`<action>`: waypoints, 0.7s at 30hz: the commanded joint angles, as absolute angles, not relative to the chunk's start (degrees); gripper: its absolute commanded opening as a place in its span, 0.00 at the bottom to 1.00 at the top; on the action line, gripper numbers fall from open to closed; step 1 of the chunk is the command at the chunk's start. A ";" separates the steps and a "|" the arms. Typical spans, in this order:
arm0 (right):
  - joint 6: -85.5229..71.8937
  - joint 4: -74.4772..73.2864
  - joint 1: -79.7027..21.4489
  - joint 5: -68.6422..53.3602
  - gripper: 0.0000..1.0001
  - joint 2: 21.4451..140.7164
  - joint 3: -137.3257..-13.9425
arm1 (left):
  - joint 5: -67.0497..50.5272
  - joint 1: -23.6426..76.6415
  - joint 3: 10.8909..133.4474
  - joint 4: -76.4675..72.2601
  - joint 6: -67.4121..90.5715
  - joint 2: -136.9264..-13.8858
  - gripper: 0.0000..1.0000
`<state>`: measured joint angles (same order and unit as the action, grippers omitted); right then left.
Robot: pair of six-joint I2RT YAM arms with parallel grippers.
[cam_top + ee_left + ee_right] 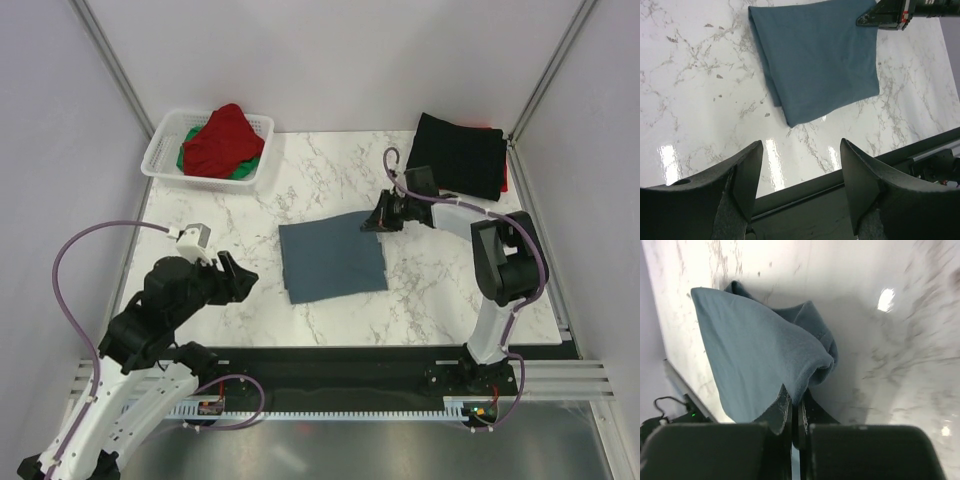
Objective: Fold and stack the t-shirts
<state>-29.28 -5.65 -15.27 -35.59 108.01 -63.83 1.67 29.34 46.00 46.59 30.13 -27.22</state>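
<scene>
The slate blue-grey t-shirt [332, 260] lies folded into a rectangle on the marble table [220, 200]. It also shows in the left wrist view [820, 55]. My right gripper [378, 218] is shut on the shirt's far right corner [790, 355] and lifts that corner a little. My left gripper [240, 278] is open and empty, left of the shirt near the table's front edge; its fingers [747, 180] frame the edge. A folded black t-shirt [460, 155] lies at the back right on something red. A red t-shirt [222, 140] and a green one [240, 172] sit in the basket.
The white lattice basket [165, 140] stands at the back left corner. A black rail [340, 360] runs along the table's near edge. Grey walls close in both sides.
</scene>
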 commanded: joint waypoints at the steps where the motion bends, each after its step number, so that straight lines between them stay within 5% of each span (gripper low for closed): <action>1: -20.06 -17.99 -12.75 -25.85 0.00 104.50 -72.50 | 5.09 29.18 45.26 43.59 30.15 -25.14 0.71; 9: -12.48 -28.21 -8.80 -9.96 0.00 105.20 -87.95 | 6.41 29.09 45.00 43.42 30.41 -22.68 0.71; 21: -11.25 -36.29 -5.10 -6.06 0.00 108.36 -110.36 | 5.62 26.72 44.74 42.89 29.79 -22.67 0.71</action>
<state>-12.43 -34.74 -5.17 -8.01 107.48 -102.61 5.39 27.09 44.97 45.36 30.13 -22.76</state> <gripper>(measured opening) 0.029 0.706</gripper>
